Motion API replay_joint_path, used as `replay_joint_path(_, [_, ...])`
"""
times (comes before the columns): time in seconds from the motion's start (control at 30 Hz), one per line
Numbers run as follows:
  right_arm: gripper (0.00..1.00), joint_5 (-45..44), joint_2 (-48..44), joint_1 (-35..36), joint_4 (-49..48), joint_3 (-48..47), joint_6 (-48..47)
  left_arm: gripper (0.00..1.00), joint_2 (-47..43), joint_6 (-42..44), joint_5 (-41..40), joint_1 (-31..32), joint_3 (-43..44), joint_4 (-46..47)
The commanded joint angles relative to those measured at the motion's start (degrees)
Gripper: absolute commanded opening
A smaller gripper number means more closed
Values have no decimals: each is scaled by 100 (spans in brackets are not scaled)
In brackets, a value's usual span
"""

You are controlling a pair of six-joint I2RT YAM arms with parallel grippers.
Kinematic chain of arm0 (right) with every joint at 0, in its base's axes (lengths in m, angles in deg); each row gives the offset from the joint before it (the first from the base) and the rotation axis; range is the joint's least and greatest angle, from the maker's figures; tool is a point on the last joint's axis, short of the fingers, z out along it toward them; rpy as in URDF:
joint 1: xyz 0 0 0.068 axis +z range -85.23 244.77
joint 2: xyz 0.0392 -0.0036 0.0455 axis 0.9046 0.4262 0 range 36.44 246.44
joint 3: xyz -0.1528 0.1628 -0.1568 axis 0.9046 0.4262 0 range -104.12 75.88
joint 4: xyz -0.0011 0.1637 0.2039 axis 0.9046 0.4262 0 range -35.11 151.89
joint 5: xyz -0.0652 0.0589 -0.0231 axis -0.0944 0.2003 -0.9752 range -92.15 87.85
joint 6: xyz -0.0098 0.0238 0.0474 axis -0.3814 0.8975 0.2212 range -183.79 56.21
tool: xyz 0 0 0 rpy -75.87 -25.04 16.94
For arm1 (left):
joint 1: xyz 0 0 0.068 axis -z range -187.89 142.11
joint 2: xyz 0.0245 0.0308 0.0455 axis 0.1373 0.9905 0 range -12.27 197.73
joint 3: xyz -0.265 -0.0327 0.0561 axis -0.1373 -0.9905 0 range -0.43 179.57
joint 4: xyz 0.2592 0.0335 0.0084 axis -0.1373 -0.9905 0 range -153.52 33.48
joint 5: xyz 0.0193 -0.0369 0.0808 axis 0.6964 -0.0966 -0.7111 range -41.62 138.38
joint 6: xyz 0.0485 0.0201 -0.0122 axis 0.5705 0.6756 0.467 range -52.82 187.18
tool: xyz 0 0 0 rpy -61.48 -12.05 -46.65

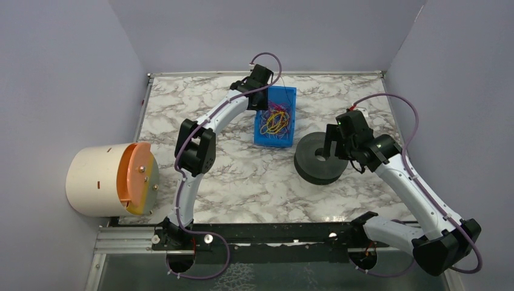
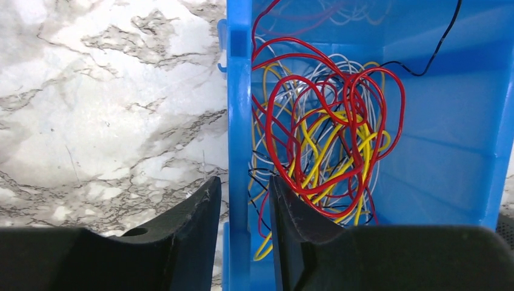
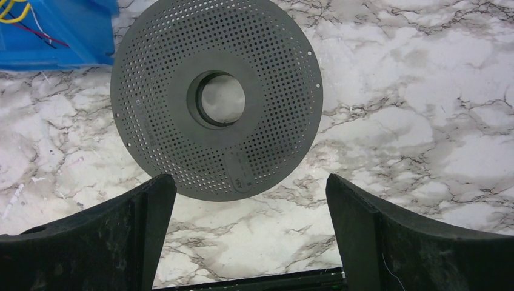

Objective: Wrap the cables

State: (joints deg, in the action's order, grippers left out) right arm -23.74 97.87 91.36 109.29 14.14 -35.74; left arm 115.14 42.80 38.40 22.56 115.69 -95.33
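Note:
The cables (image 1: 276, 121) are a tangle of thin red, yellow, white and black wires (image 2: 321, 139) lying in a blue bin (image 1: 285, 140). My left gripper (image 1: 263, 106) reaches down at the bin's left side. In the left wrist view its jaws (image 2: 244, 180) straddle the bin's left wall (image 2: 239, 121), slightly open, with a gap on each side. The inner finger (image 2: 291, 212) is above the wires and grips none. My right gripper (image 1: 330, 145) hangs wide open and empty (image 3: 251, 182) over the dark perforated spool (image 3: 218, 97), which lies flat on the table (image 1: 318, 160).
A cream cylinder with an orange lid (image 1: 109, 179) lies on its side at the table's left edge. A black rail (image 1: 273, 233) runs along the near edge between the arm bases. Grey walls enclose the marble table (image 1: 242, 176) on three sides.

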Motion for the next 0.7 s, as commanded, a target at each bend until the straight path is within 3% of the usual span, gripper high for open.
replay_joint_path(0.0, [99,-129,-34,-84,72,12,-42,42,-180,100,185,6,-46,46])
replay_joint_path(0.2, [99,103,64,-307,-164,96,-181,53,-853,201,90,9,-598,57])
replay_joint_path(0.33, [91,686,138,-353,-390,131,-233,55,-1410,318,84,8,-1218,49])
replay_joint_path(0.5, [69,1374,394,-352,-673,242,-280,57,-2292,422,93,12,-2036,57])
replay_joint_path(0.67, [35,1405,595,-349,-955,374,-293,63,-3267,522,360,17,-2854,80])
